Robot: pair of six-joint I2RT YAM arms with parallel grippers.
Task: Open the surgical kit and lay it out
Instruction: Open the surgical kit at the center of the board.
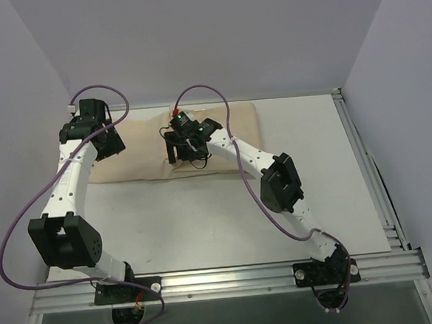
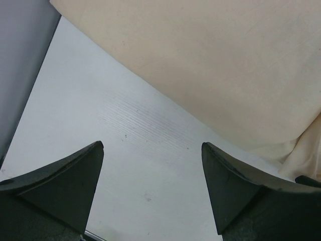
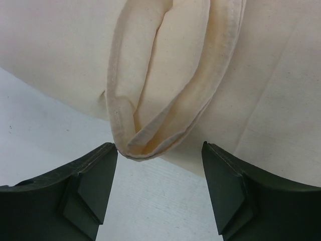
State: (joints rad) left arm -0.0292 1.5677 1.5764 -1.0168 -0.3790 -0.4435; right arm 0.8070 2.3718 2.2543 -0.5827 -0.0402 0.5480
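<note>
Large beige cloth wrap (image 1: 243,124) lies folded on white bench (image 1: 205,218); left pincer (image 2: 153,186) and right pincer (image 3: 160,186) both open, empty; unwrapping outstanding.

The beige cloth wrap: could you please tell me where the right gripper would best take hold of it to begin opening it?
Grip the hemmed, folded flap of the cloth wrap at its rounded tip, which juts past the bundle's near edge over the table. Come in low from the near side: the open right gripper straddles that tip, and the doubled layers should give a firm bite.
</note>
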